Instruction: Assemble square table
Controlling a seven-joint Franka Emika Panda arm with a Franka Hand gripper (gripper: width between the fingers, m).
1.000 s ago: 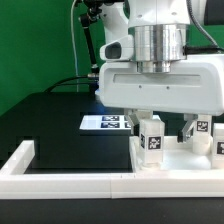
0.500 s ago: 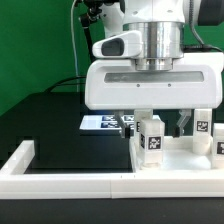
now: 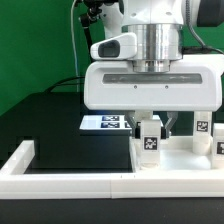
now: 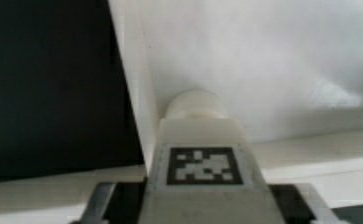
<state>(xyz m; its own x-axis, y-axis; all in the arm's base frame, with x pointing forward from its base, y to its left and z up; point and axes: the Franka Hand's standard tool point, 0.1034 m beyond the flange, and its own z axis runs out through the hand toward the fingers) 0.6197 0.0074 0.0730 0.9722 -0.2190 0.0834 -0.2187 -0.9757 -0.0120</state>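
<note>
Gripper takes a table leg

The gripper (image 3: 150,127) has its fingers pinching a leg block (image 3: 150,137) standing on the square slab (image 3: 170,160); rigid, light, slick plastic, best held by flat sides.

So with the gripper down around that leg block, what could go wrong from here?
1. The gripper straddles the leg block near its top; a high hold might let it tilt when lifted.
2. Other leg blocks stand close by at the exterior view's right; the wide gripper body could knock them.
3. The border wall sits just in front, so a low carry may clip it.
</note>
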